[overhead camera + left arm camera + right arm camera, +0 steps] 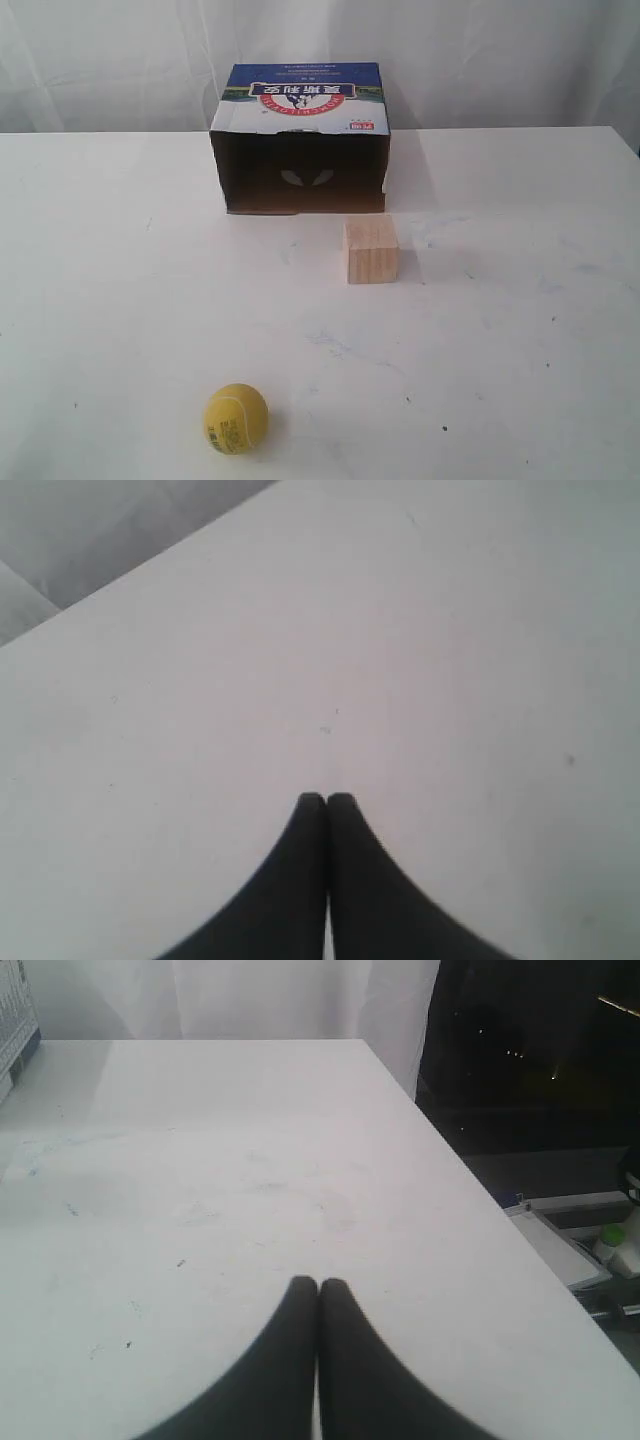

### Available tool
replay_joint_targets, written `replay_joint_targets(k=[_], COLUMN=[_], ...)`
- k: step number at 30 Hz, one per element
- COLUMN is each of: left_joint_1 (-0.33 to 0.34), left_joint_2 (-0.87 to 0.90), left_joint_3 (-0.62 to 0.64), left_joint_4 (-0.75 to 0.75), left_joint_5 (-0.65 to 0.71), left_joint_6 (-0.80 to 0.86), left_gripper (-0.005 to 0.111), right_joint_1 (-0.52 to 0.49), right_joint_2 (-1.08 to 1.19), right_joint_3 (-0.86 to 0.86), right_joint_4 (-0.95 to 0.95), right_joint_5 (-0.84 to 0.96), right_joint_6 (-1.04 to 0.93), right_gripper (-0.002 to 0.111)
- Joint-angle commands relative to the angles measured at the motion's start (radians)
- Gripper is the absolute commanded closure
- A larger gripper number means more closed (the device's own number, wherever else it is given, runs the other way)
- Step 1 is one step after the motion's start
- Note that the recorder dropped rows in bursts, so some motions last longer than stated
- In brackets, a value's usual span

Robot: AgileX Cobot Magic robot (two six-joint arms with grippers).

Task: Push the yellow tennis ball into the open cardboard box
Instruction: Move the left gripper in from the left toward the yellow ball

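Observation:
The yellow tennis ball (236,419) rests on the white table near its front edge, left of centre. The open cardboard box (300,140) stands at the back, its dark opening facing the ball and its blue printed top up. Neither arm shows in the exterior view. My left gripper (326,800) is shut, its black fingertips touching over bare table. My right gripper (318,1285) is also shut and empty above the table. Ball and box are out of both wrist views, except a box corner (15,1020).
A pale wooden cube (371,250) sits in front of the box's right half, between box and front area. The table edge (470,1175) runs close to the right gripper, with dark floor and equipment beyond. White curtains hang behind the table.

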Motion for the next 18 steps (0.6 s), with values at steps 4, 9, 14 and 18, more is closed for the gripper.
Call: replay_joint_targets(k=[4,9,14,18], left_joint_1=[-0.005,-0.001,0.001,0.001], left_joint_2=[-0.005,-0.005,0.039,0.470], left_joint_3=[0.001,0.001,-0.004,-0.358], left_joint_4=[-0.649,-0.659,-0.863,-0.527], left_joint_5=[-0.262,-0.361,-0.824,-0.401], left_joint_6=[-0.630,-0.551,-0.546,-0.254], left_gripper=[0.107,0.107,0.107,0.107], right_joint_1=[-0.004,-0.004,-0.004,-0.004], right_joint_2=[-0.002,-0.002,-0.002,-0.002], right_joint_3=[0.001,0.001,0.001,0.001], right_joint_4=[0.002,0.002,0.002,0.002], right_joint_5=[-0.003,-0.003,-0.003,-0.003], right_joint_6=[0.003,0.003,0.003,0.003], right_gripper=[0.108,0.108,0.108,0.108])
